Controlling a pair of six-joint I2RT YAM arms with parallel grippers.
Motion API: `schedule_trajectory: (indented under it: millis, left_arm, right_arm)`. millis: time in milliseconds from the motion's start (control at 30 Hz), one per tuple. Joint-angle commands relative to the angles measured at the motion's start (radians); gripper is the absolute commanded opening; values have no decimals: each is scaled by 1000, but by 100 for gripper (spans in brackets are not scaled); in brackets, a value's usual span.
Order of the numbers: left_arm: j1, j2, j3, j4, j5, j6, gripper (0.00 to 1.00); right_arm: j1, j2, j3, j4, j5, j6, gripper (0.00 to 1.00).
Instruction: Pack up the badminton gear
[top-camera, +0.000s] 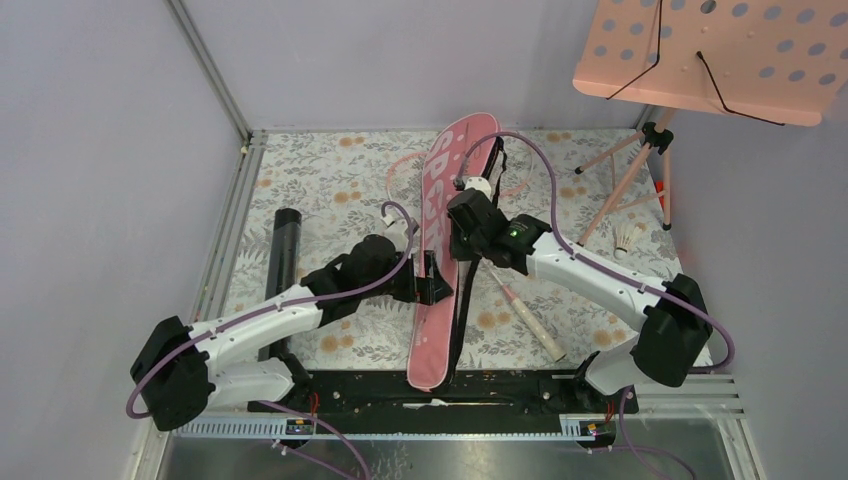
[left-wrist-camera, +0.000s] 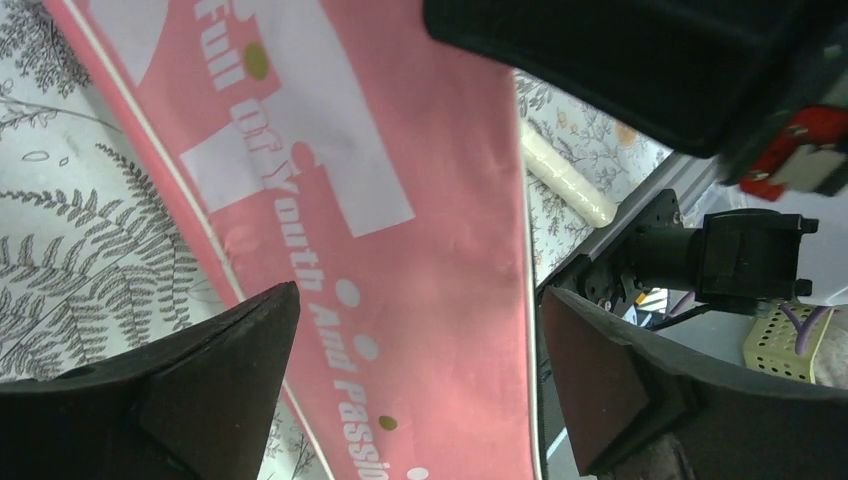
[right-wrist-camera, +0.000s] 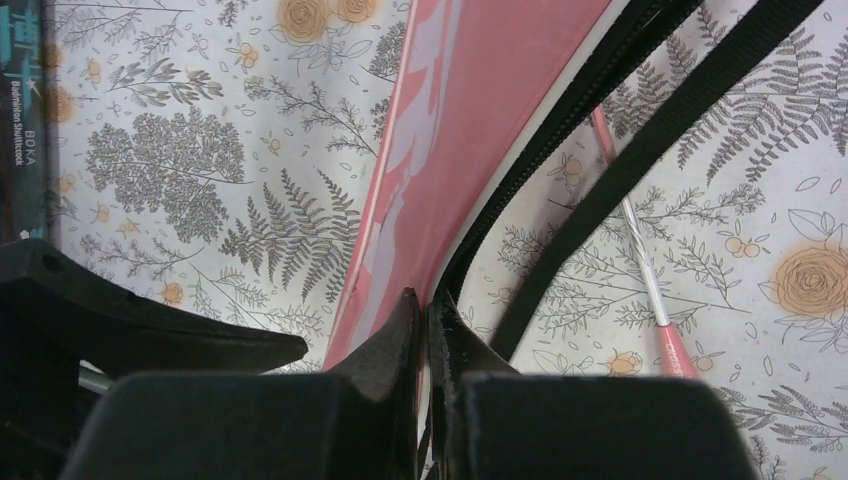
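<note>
the pink bag (top-camera: 432, 338) lies lengthwise down the middle of the floral surface (top-camera: 330, 190), between my two arms. my left gripper (left-wrist-camera: 415, 335) is spread wide across the bag's printed face near its left edge; i cannot tell whether it touches the fabric. my right gripper (right-wrist-camera: 428, 322) is pressed together, pinching the bag's black zippered edge. a racket (top-camera: 528, 318) lies just right of the bag, its shaft passing under my right arm. the black tube (top-camera: 283, 250) lies well off to the left. a shuttlecock (top-camera: 628, 238) sits far right.

2 white/blk arms (top-camera: 262, 325), purple cables (top-camera: 728, 345)
</note>
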Motion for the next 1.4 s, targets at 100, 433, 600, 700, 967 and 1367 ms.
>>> schedule_trajectory:
  millis: [100, 433, 600, 700, 967, 1367]
  left_arm:
    - [-39, 14, 16, 126, -15, 4, 99]
    - [-95, 67, 12, 76, -120, -16, 57]
    - [-97, 48, -13, 100, -102, -30, 0]
    - [-99, 38, -35, 132, -85, -37, 0]
    - [-97, -46, -108, 224, -63, -110, 0]
    - [-96, -155, -167, 206, -28, -159, 0]
  right_arm:
    - [19, -1, 21, 37, 85, 54, 0]
    - [36, -24, -9, 56, 85, 84, 0]
    - [36, -42, -26, 53, 93, 72, 0]
    - [36, -55, -35, 64, 78, 53, 0]
    - [36, -151, -68, 118, 19, -92, 75]
    - [-119, -503, -404, 335, 87, -38, 100]
